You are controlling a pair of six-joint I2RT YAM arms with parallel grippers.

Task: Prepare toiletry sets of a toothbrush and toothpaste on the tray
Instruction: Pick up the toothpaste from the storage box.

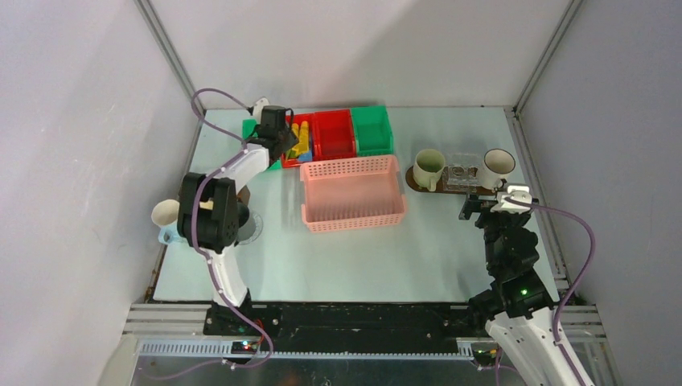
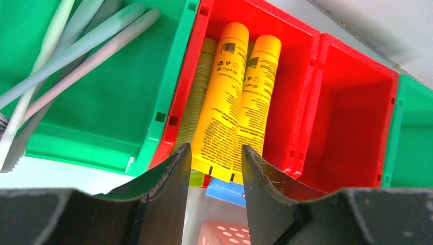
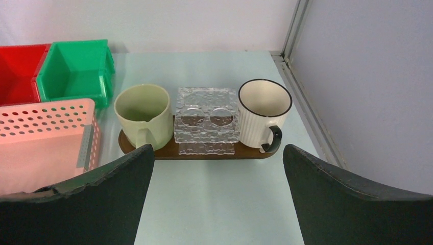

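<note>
left jaws half-spread around the ends of two yellow tubes (image 2: 230, 102) in the red bin (image 2: 301, 76), frame centre; can't tell if pinching. risk: grabs both, or one slips. right jaws spread wide, empty, facing tray (image 3: 250, 154).

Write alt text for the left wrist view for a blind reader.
The fingers of the left gripper flank the near end of a yellow tube lying among other yellow tubes in a red bin; contact is unclear. A green bin of pale toothbrushes sits left, an empty red bin right.
</note>
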